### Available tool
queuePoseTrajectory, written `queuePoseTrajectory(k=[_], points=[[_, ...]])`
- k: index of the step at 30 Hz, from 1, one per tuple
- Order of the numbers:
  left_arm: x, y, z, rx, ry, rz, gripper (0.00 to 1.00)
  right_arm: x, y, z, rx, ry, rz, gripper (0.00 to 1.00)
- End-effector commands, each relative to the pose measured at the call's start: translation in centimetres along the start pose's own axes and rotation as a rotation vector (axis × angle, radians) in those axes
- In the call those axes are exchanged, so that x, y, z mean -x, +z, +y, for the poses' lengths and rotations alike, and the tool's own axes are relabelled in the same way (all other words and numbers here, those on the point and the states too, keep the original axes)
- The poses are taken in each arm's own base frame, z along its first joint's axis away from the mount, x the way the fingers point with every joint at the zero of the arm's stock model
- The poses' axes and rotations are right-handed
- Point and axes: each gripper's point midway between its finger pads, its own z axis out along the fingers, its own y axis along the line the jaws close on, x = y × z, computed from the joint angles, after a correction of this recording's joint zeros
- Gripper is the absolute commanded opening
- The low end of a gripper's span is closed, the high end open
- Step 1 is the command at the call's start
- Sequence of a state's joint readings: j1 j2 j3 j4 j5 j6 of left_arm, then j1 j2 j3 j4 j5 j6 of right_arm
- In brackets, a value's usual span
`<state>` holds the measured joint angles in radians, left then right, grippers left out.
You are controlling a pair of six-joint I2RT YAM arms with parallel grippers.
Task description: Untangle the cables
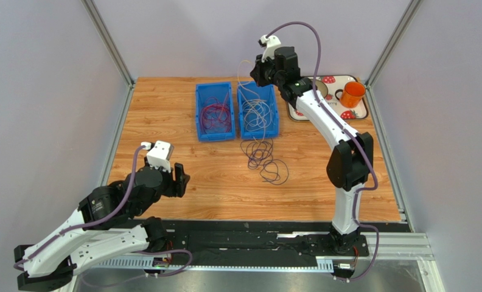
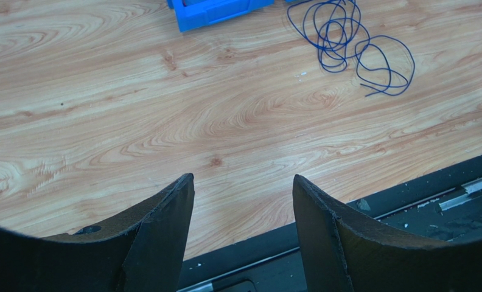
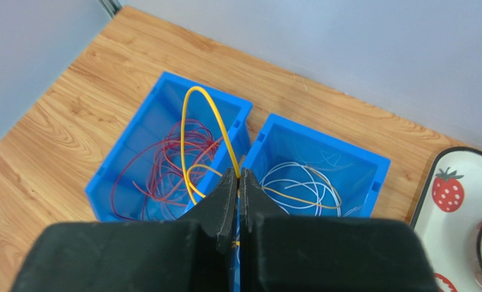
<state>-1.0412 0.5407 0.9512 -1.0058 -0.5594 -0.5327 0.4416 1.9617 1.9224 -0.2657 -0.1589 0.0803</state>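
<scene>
My right gripper (image 3: 238,174) hangs above the two blue bins, shut on the yellow-orange cable (image 3: 196,89). That cable arches up in a loop over the left bin (image 3: 164,82) and trails into the right bin (image 3: 322,131). Dark red cable (image 3: 164,164) lies coiled in the left bin. White cable (image 3: 304,176) lies in the right bin. A dark blue cable (image 1: 265,157) sits in loose loops on the wood in front of the bins, also in the left wrist view (image 2: 347,42). My left gripper (image 2: 243,179) stands open and empty near the table's front left (image 1: 179,176).
A strawberry-patterned tray (image 1: 331,79) with an orange cup (image 1: 352,94) stands at the back right, beside the right bin. A black rail runs along the table's near edge (image 2: 408,194). Grey walls close in the left, back and right sides.
</scene>
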Motion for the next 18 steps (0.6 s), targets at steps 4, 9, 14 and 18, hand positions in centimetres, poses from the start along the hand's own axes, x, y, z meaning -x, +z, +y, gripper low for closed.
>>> queuePoseTrajectory(k=[4, 9, 14, 18], points=[[0.4, 0.2, -0.2, 0.005, 0.018, -0.005, 0.69, -2.3, 3.5, -4.0, -0.117, 0.003, 0.003, 0.0], [0.4, 0.2, -0.1, 0.008, 0.016, -0.006, 0.69, -4.5, 4.4, -7.5, -0.264, 0.066, 0.069, 0.0], [0.3, 0.3, -0.1, 0.011, 0.018, -0.002, 0.69, -7.0, 5.0, -8.2, -0.296, 0.091, 0.146, 0.08], [0.3, 0.3, -0.1, 0.009, 0.018, -0.001, 0.69, -5.7, 3.8, -8.8, -0.347, 0.102, 0.141, 0.56]])
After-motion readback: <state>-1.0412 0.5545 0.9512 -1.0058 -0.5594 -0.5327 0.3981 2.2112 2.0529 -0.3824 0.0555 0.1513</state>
